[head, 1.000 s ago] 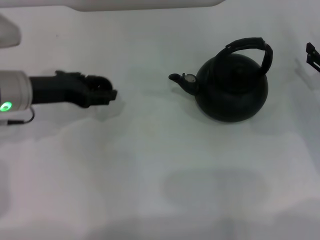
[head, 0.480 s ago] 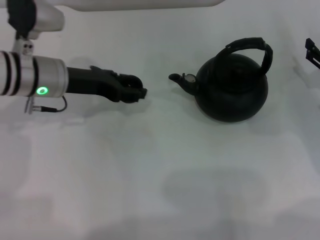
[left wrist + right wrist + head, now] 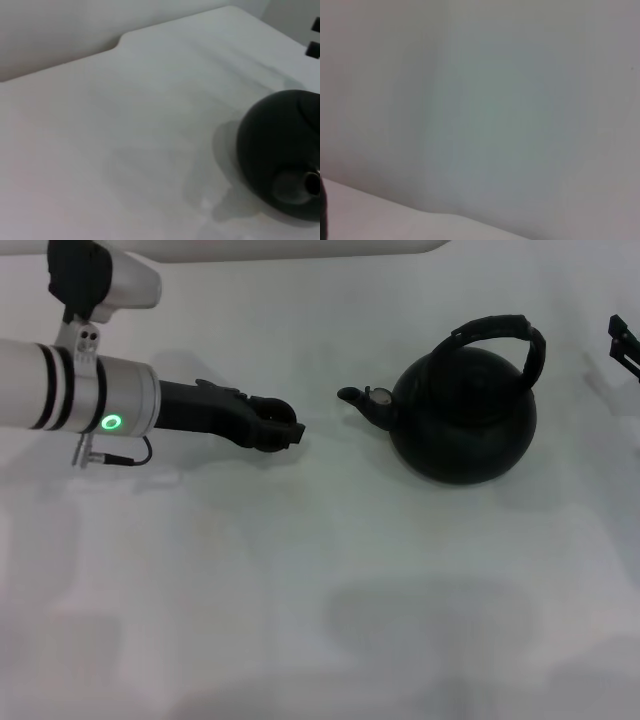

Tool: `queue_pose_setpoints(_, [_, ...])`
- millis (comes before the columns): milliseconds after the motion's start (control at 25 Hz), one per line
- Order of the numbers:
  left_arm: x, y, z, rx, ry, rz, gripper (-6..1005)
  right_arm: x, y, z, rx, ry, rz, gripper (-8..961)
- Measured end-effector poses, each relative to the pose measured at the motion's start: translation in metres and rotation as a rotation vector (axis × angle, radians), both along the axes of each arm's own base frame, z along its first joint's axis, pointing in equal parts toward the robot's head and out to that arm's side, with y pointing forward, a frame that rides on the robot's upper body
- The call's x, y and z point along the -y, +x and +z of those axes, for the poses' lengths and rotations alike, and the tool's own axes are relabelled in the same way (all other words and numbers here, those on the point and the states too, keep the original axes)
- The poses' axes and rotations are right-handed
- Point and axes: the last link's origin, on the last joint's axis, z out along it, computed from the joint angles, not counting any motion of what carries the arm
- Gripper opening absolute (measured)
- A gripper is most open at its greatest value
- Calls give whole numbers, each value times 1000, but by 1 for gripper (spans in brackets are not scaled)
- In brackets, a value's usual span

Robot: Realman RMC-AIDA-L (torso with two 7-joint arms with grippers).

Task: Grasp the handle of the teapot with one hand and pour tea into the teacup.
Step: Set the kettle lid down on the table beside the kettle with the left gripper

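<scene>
1. Since a moment ago my left gripper (image 3: 285,430) has slid rightward across the white table (image 3: 300,570) and now sits just short of the teapot's spout (image 3: 352,397), near it but not touching.
2. My left arm (image 3: 70,390) reaches in from the left edge of the head view, its green light lit on the silver cuff.
3. At my left gripper's tip there is a small dark rounded shape; I cannot tell whether it is the teacup pinched there, and my fingers are spread apart.
4. The teapot (image 3: 462,420) stands upright on the table, right of centre, spout pointing toward my left gripper; it has not shifted.
5. The handle (image 3: 495,332) arches over the teapot's top, untouched.
6. My left wrist view shows the teapot (image 3: 280,155) round and black, near, with the spout's pale end (image 3: 311,182) facing the camera.
7. My right gripper (image 3: 625,348) shows only as a black sliver at the right edge, well apart from the handle; it is open.
</scene>
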Motion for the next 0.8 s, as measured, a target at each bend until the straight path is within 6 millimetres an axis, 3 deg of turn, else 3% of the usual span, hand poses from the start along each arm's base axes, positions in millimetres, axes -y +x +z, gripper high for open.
queue_pose_setpoints(400, [-12,8,-12,-26,10,-10,703,0,0,-1,2,-5,3,856])
queue_pose_setpoints(800, [-8,8,-19,-8,-7,1,704,1,-1,-1,-1,-5,6,856])
